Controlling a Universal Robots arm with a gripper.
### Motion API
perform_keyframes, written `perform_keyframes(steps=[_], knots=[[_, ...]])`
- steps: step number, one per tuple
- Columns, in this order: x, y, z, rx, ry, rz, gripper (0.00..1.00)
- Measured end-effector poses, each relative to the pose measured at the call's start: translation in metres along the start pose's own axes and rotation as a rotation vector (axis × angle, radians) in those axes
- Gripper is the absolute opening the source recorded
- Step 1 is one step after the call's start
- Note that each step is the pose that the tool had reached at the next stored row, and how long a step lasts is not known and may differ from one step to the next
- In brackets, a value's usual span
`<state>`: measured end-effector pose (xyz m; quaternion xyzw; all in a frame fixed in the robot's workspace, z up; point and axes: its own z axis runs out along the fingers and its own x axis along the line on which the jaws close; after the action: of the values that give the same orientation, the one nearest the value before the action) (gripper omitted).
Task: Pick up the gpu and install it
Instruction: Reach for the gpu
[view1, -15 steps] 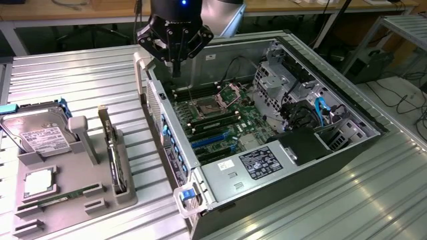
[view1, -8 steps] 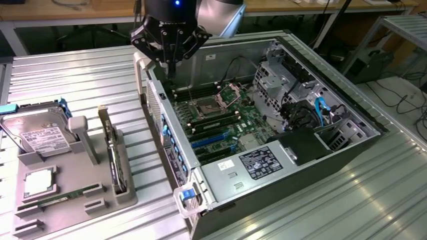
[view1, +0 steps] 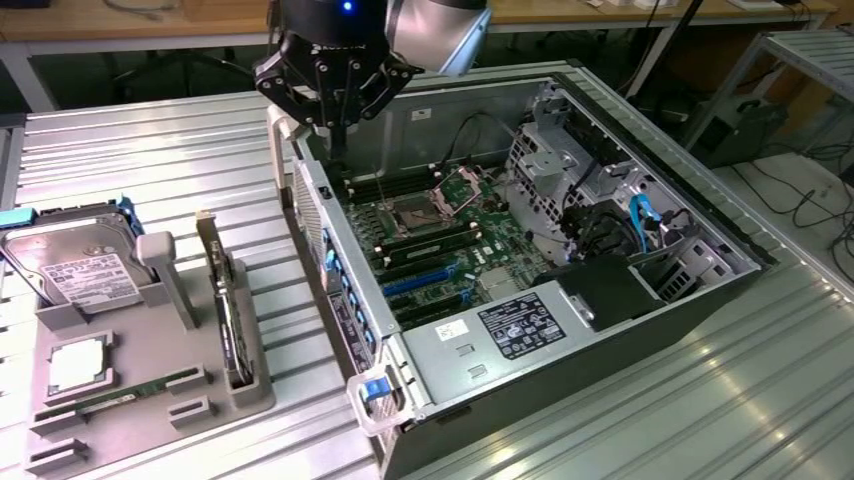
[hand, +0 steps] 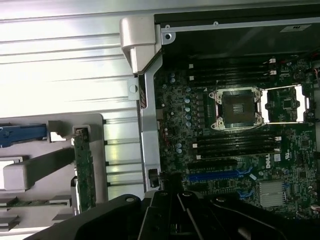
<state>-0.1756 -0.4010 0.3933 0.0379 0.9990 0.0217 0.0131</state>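
The gpu (view1: 230, 315) stands edge-on in a slot of the grey holder tray (view1: 140, 345) at the exterior view's left, a thin dark strip with a metal bracket at its far end. In the wrist view the gpu (hand: 84, 170) appears as a narrow strip beside the case wall. My gripper (view1: 339, 148) hangs above the far-left corner of the open computer case (view1: 441, 350), well away from the card. Its fingers are shut with nothing between them. The wrist view has the gripper (hand: 176, 200) dark in the foreground, over the motherboard's edge.
The tray also holds a silver hard drive (view1: 80, 268), a processor chip (view1: 78, 362) and a green memory stick (view1: 123, 396). Inside the case lie the motherboard with an open CPU socket (hand: 236, 107) and blue expansion slots (hand: 212, 176). Ribbed metal tabletop surrounds everything.
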Motion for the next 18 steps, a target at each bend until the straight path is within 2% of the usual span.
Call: perform_keyframes(steps=[18], knots=[[0.013,-0.0031,-0.0005,0.0,0.0,0.0,0.11]])
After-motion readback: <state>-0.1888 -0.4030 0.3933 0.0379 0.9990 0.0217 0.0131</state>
